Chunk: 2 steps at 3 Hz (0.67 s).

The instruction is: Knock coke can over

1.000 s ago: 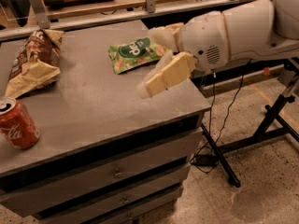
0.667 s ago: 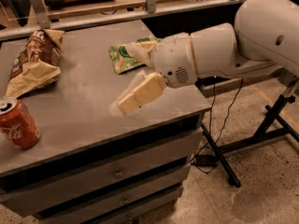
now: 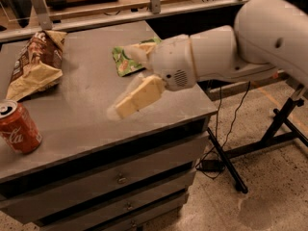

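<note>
The bulky white plastic robot arm (image 3: 250,47) reaches in from the right and fills the upper right of the camera view. Its rounded wrist housing hangs over the right half of the grey flat-topped metal cabinet (image 3: 82,109). The cabinet's front carries stacked grey drawers (image 3: 120,179) with small metal pulls. To its right, a black metal stand (image 3: 281,124) rests on the speckled stone floor (image 3: 260,201), and thin black cables (image 3: 226,129) trail down beside it.

On the back left of the cabinet top lies a crumpled brown and cream snack bag (image 3: 36,64); its lettering is too blurred to read. Near the back middle lies a smaller green snack bag (image 3: 124,61), partly covered by the wrist, and its print is also unreadable.

The two-finger gripper (image 3: 122,81) sits above the middle of the cabinet top, pointing left and down. Its cream-coloured fingers (image 3: 139,95) are spread wide apart, one over the green bag and one lower towards the front, and they hold nothing.

The small red metal coke can (image 3: 18,129) stands upright, leaning a little, at the front left corner of the cabinet top, close to the edge. White Coca-Cola script runs along its side, only partly legible, and its silver top faces up. It is well apart from the gripper, with bare grey surface between them.
</note>
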### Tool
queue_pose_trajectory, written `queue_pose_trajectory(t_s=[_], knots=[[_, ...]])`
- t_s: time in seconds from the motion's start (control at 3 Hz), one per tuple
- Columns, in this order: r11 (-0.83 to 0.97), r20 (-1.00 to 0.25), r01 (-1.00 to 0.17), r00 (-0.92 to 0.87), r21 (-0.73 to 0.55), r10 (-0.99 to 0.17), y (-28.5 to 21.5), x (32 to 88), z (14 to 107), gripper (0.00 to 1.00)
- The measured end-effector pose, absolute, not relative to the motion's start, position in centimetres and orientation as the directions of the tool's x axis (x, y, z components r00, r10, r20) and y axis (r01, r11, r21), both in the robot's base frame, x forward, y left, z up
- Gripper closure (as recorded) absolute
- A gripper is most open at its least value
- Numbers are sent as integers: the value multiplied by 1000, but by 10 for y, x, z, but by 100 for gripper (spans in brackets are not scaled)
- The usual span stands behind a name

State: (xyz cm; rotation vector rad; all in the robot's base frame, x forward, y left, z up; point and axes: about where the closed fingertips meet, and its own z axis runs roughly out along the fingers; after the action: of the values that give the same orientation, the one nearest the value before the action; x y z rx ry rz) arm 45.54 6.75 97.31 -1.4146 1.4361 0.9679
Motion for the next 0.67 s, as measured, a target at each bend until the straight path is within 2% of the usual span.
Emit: queue_pose_trajectory(t_s=[0.67], knots=[[5,-965,-996,81,-84,-251,126,475,964,0]])
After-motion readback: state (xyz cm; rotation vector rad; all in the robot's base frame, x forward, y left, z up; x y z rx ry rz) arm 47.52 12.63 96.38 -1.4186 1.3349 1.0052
